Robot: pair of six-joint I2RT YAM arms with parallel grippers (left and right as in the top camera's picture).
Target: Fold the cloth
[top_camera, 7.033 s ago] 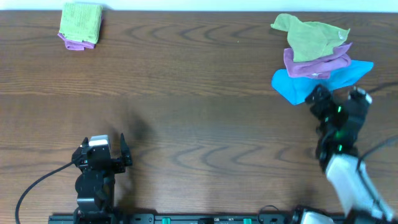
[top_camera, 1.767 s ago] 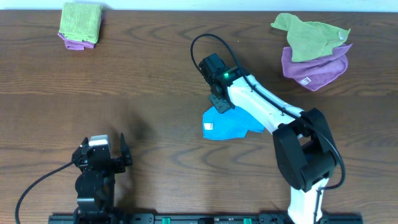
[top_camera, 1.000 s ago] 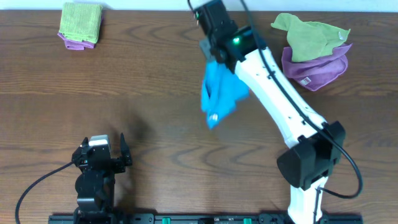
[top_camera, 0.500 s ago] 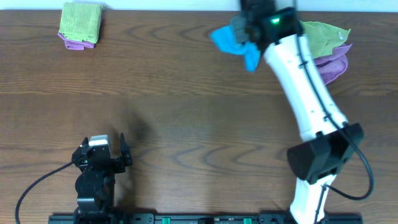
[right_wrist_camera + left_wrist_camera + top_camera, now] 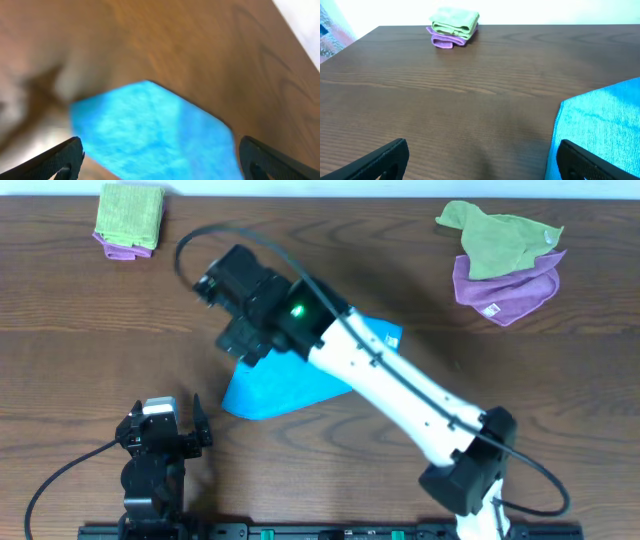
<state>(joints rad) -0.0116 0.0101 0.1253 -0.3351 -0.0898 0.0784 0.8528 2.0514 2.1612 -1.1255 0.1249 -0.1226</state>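
The blue cloth [image 5: 300, 380] lies spread flat on the brown table at centre-left, partly hidden under my right arm. It also shows in the right wrist view [image 5: 150, 125], blurred, and in the left wrist view [image 5: 605, 125] at the right edge. My right gripper [image 5: 235, 330] hovers over the cloth's far-left part; in the right wrist view the gripper [image 5: 160, 162] is open and empty, with the cloth below it. My left gripper [image 5: 162, 430] is open and empty near the front edge, just left of the cloth's near corner; it also shows in the left wrist view [image 5: 480, 160].
A folded green-on-purple stack [image 5: 130, 220] sits at the far left corner and shows in the left wrist view [image 5: 454, 27]. A crumpled green cloth [image 5: 495, 235] lies on a purple one [image 5: 505, 285] at the far right. The right arm spans the table diagonally.
The right arm swung from the far right-centre, where it held the blue cloth up, to centre-left. The cloth now lies spread on the table and the gripper is open.
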